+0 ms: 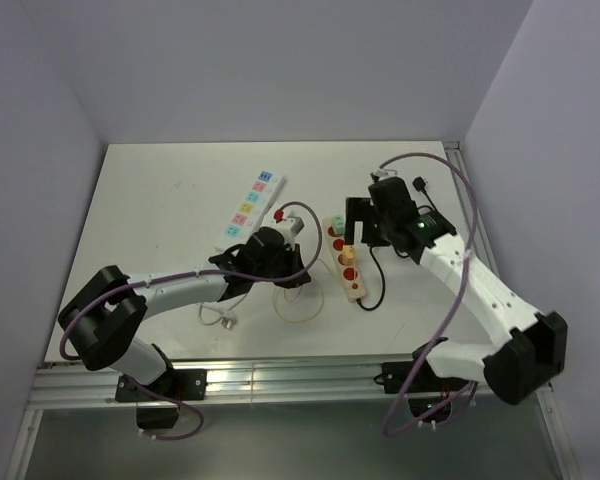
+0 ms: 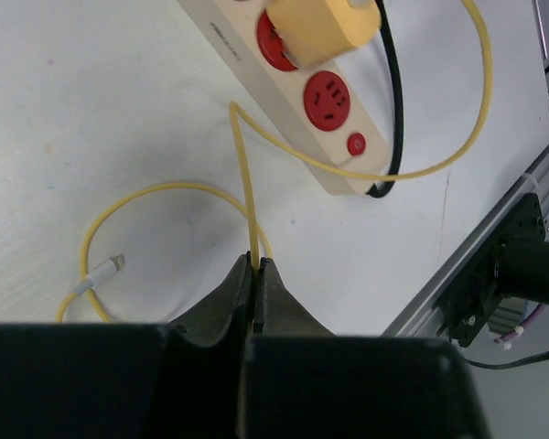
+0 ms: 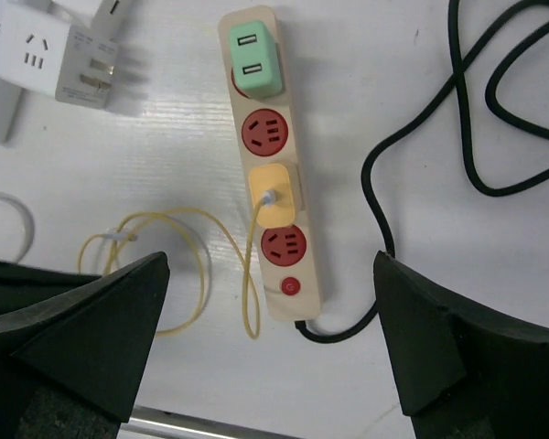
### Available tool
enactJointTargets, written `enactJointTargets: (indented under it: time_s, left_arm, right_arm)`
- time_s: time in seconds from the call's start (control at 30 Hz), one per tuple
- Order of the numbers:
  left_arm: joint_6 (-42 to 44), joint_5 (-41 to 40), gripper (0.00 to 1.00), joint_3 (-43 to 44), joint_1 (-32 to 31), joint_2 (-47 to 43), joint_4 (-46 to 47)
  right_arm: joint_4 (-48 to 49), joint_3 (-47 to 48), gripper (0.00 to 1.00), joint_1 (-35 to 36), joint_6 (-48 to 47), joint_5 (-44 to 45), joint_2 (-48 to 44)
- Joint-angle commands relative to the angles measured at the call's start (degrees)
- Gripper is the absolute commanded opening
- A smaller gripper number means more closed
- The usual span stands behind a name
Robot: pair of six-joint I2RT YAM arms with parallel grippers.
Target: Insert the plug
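A cream power strip (image 3: 308, 274) with red sockets lies on the white table, also in the top view (image 1: 352, 290). The yellow plug (image 3: 273, 194) sits seated in one of its sockets (image 2: 320, 27), and a thin yellow cable (image 2: 247, 183) runs from it in loops. My left gripper (image 2: 257, 265) is shut on that cable just left of the strip (image 1: 298, 276). My right gripper (image 3: 270, 265) hangs wide open above the strip's near end with nothing between its fingers (image 1: 358, 228).
A green USB charger (image 3: 254, 59) fills the strip's far socket. The strip's black cord (image 3: 494, 91) coils to the right. A white strip with coloured sockets (image 1: 250, 205) and a white adapter (image 3: 87, 73) lie to the left. The aluminium rail (image 2: 457, 265) marks the table's near edge.
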Motion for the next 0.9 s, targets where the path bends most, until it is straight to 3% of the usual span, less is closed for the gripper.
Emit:
enactJointTargets:
  time_s: [0.0,0.13,0.33,0.6,0.73,0.87]
  left_arm:
    - [-0.25,1.64,0.0,1.55,2.53,-1.42,1.42]
    - [-1.39,-2.74,0.0,4.71,5.07,-1.68,-1.38]
    - [-0.95,-3.55,0.0,10.86,7.89,0.16,-4.55]
    - [-1.92,-1.8,0.0,14.2,11.93,2.88,-4.38]
    - [-1.31,-0.39,0.0,15.79,12.73,3.77,-4.73]
    - [-1.04,-0.21,0.0,16.23,12.82,4.21,-4.82]
  right_arm:
    - [8.31,-7.65,0.98,0.22,5.98,2.17,-8.19]
    - [14.2,-20.37,0.87,0.75,10.55,4.29,-17.08]
    - [14.22,-27.26,0.69,1.71,13.98,5.78,-21.14]
    - [16.49,-31.47,0.69,9.18,18.38,8.86,-14.9]
    - [18.51,-33.42,0.96,10.76,19.61,7.8,-12.18]
    - [19.74,-34.3,0.95,11.47,19.61,8.95,-9.37]
